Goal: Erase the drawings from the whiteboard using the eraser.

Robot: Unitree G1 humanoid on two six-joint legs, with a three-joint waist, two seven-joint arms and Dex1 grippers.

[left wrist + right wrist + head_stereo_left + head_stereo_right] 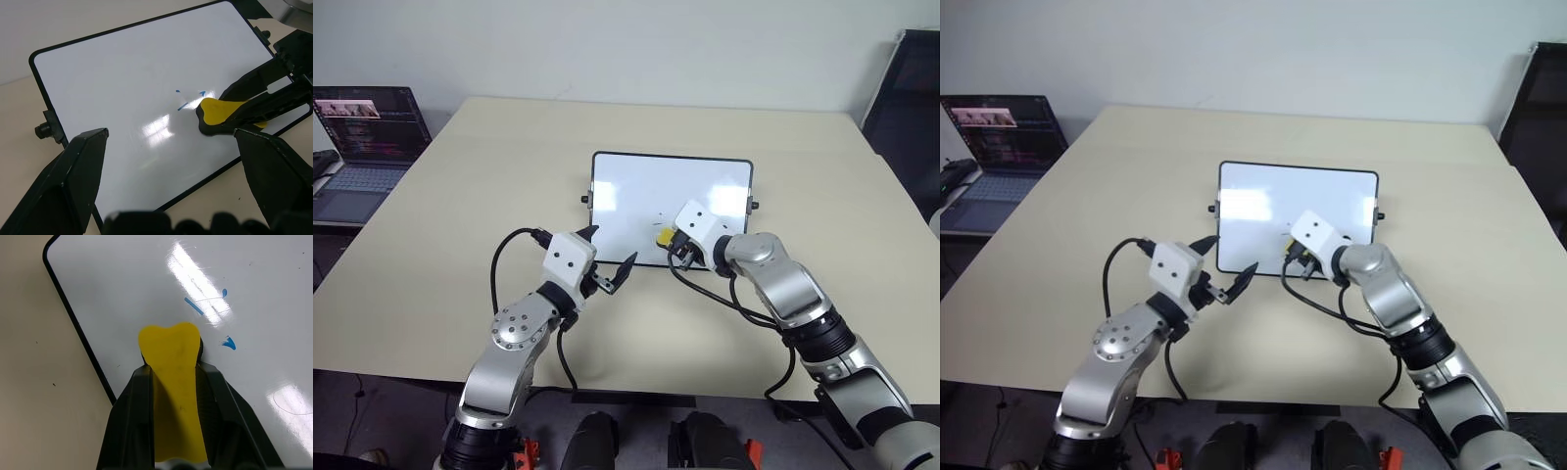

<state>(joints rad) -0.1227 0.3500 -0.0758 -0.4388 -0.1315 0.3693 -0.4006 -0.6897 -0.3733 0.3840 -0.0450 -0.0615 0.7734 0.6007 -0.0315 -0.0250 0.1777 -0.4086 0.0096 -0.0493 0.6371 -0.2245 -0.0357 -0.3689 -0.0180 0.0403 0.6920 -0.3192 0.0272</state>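
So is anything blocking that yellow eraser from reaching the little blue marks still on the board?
Nothing visible does. The right gripper holds the eraser on the whiteboard, and the leftover blue marks lie just beyond its tip across bare white surface. The open left gripper waits at the board's near edge, off to the side.

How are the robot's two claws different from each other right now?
The right gripper is shut on the yellow eraser, while the left gripper is open and holds nothing. The right gripper is over the whiteboard, its eraser beside the last blue marks; the left gripper hangs at the board's near left corner, over the table. Both have two black fingers.
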